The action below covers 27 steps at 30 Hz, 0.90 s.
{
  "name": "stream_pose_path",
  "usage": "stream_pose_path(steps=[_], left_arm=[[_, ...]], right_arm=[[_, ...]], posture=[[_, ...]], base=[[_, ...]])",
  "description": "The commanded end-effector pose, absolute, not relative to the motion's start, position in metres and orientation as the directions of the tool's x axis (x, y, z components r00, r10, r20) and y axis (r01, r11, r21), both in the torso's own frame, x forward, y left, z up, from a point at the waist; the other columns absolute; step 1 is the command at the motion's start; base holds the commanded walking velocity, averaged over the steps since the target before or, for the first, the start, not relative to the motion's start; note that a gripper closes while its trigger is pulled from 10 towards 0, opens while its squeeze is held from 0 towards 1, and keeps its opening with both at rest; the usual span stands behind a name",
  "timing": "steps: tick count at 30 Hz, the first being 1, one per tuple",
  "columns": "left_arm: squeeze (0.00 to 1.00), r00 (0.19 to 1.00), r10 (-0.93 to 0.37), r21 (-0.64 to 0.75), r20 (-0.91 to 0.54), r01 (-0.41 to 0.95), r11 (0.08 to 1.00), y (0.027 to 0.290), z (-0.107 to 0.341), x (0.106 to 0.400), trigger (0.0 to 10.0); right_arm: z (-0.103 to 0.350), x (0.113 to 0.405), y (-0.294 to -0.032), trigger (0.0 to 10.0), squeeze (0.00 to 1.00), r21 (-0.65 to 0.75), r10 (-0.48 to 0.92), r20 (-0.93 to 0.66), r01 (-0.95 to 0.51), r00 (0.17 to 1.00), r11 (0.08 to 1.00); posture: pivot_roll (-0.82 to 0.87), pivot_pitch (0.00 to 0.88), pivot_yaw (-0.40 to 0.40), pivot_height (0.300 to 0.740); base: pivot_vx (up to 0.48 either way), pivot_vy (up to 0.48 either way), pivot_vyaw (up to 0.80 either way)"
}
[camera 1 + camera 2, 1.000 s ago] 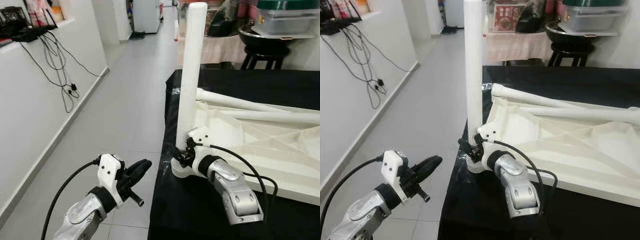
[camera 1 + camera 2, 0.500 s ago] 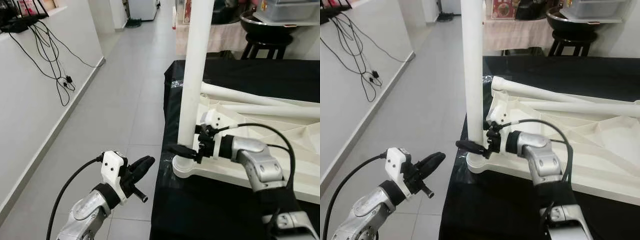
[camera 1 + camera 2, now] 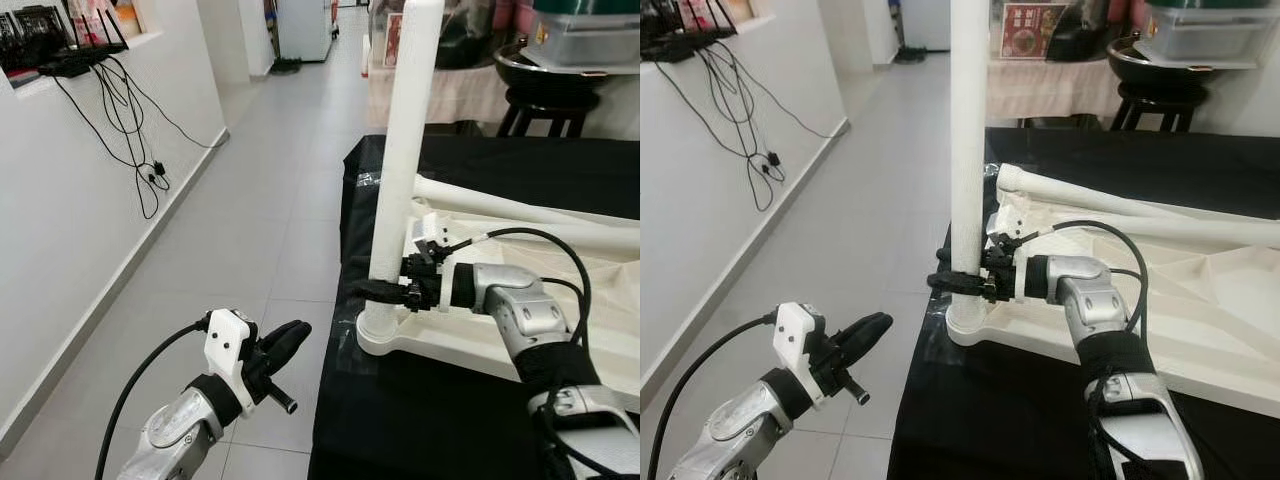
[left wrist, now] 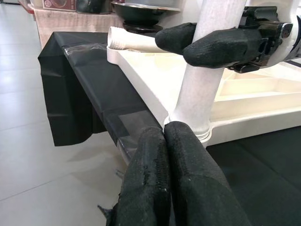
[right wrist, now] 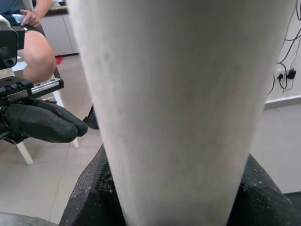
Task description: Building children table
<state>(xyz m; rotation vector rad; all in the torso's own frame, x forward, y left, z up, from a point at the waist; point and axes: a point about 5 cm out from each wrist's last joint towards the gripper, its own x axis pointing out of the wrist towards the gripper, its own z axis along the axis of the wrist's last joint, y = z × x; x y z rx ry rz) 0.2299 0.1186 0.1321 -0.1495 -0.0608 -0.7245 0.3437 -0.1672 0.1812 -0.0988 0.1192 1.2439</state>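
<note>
Right now I am seating a leg into its corner socket, and I judge the way to do it well is to keep the post plumb and press or twist straight down its axis, never sideways, so the socket collar is not levered.

Going from the left of the frame: my left end effector (image 3: 283, 341) is hanging low at the lower left, out over the tiled floor (image 3: 250, 230), its two black fingers pressed together on nothing. It is sitting near the corner of the surface but apart from it. I think it could be coming in to steady the tabletop while the other arm works.

At the centre, the white table leg (image 3: 402, 150) is standing upright, running from the top edge of the frame down into the round socket at the near corner of the upturned tabletop (image 3: 470, 340). My right end effector (image 3: 385, 292) is reaching in from the right and clasping the leg low down, just above the collar, one finger on each side.

To the right, the tabletop is lying underside up on the black-covered surface (image 3: 400, 420), pale cream plastic with raised ribs. Two more legs (image 3: 520, 215) are lying across it toward the upper right, not yet fitted.
</note>
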Motion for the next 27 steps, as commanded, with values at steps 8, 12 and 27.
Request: stream_pose_path(steps=[8, 12, 27], left_arm=[[0.0, 0.749, -0.655, -0.114, 0.097, 0.663, 0.74, 0.12, 0.13, 0.227, 10.0], [0.0, 0.748, -0.656, -0.115, 0.098, 0.663, 0.74, 0.121, 0.13, 0.227, 10.0], [0.0, 0.747, -0.658, -0.107, 0.096, 0.665, 0.739, 0.127, 0.131, 0.23, 10.0]], right_arm=[[0.18, 0.336, -0.171, 0.0, 0.0, -0.06, 0.905, -0.139, -0.915, 0.403, 0.399], [0.175, 0.331, -0.17, 0.0, 0.0, -0.072, 0.867, -0.147, -0.88, 0.475, 0.47], [0.128, 0.311, -0.127, 0.0, 0.0, -0.157, 0.342, -0.174, -0.369, 0.924, 0.916]], posture=[[-0.01, 0.028, 0.036, 0.74], [-0.02, 0.031, 0.034, 0.74], [-0.03, 0.032, 0.057, 0.74]], base=[[0.0, 0.0, 0.0], [0.0, 0.0, 0.0], [0.0, 0.0, 0.0]])
